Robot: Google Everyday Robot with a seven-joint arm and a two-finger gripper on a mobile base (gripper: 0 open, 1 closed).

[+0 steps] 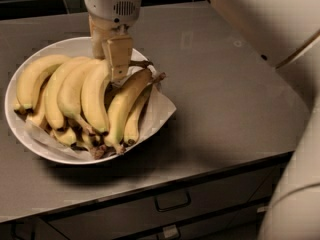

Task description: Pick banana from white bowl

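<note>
The wide white bowl (20,129) lined with white paper sits on the left of the counter and holds several yellow bananas. The banana (122,106), thick and curved, lies second from the right with its upper end under my gripper and its green-tinged end pointing to the front. My gripper (111,59) reaches down from above into the back of the bowl, its fingers (119,54) partly open at the upper part of this banana. Three other big bananas (57,91) lie to its left and a slimmer one (136,119) to its right.
The grey counter (225,99) stretches to the right of the bowl. Its front edge runs above drawers with handles (172,203). My pale arm (280,29) crosses the upper right and right side. A dark tiled wall is at the back.
</note>
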